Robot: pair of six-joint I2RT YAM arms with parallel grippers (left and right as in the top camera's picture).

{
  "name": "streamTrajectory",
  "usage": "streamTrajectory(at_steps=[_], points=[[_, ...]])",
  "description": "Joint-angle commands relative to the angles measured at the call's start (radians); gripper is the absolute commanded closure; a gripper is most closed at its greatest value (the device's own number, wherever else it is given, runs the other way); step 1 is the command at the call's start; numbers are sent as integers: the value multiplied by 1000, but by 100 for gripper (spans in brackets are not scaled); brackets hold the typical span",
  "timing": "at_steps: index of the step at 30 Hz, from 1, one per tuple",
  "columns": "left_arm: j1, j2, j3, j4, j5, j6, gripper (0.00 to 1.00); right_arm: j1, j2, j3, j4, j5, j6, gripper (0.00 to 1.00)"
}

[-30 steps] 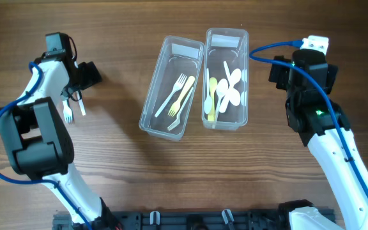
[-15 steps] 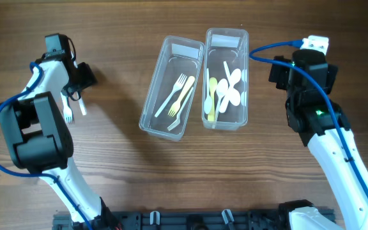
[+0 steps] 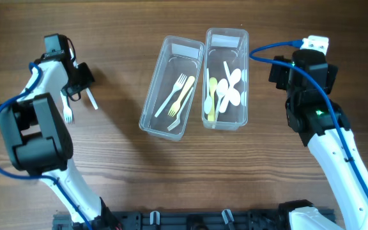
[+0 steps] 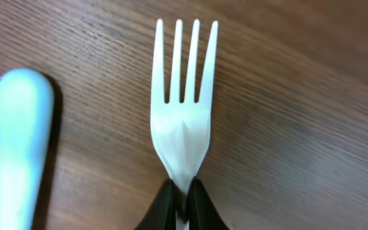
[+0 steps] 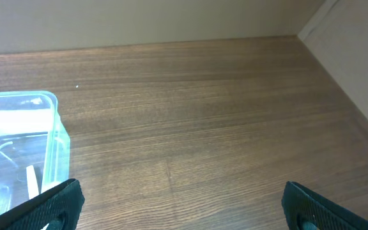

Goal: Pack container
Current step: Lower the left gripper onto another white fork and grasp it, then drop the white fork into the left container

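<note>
Because our left gripper [image 4: 183, 193] was clamped only on the thin neck of the white plastic fork [image 4: 183, 121], tines just beyond its fingertips, we feared the fork could swivel or slip before reaching the clear plastic fork container [image 3: 153, 86], well apart from that hand. Our right gripper [image 5: 181, 203] stood wide apart.

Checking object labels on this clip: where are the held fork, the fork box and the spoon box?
held fork [image 4: 181, 124], left wrist view, just below the tines.
fork box [image 3: 151, 86], overhead view, left wall.
spoon box [image 3: 246, 76], overhead view, right wall.

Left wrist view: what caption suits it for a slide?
Left claw pinching a white fork by its neck, another white utensil lying beside it.
</note>
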Motion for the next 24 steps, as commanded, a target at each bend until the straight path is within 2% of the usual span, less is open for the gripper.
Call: streamTrajectory(at_steps=[1,6,9,11,13,17,21,22,24], points=[[0,-211,0,-16,108,-13,96,-1,6,13,2,-6,-5,0],[-50,-429,0,-62,227,-1,96,-1,6,13,2,-6,-6,0],[-153,-505,0,-114,253,60,96,-1,6,13,2,-6,-6,0],[-280,-512,-1,-177,253,153,96,-1,6,13,2,-6,-6,0],[-361,-499,-1,-202,251,187,96,-1,6,13,2,-6,-5,0],[-495,-460,-1,-201,241,186,96,-1,6,13,2,-6,-5,0],[-559,-404,-1,-201,196,185,96,-1,6,13,2,-6,-6,0],[-565,-389,-1,-200,196,185,93,-1,6,13,2,-6,-6,0],[-575,-364,-1,-197,196,185,65,-1,6,13,2,-6,-5,0]])
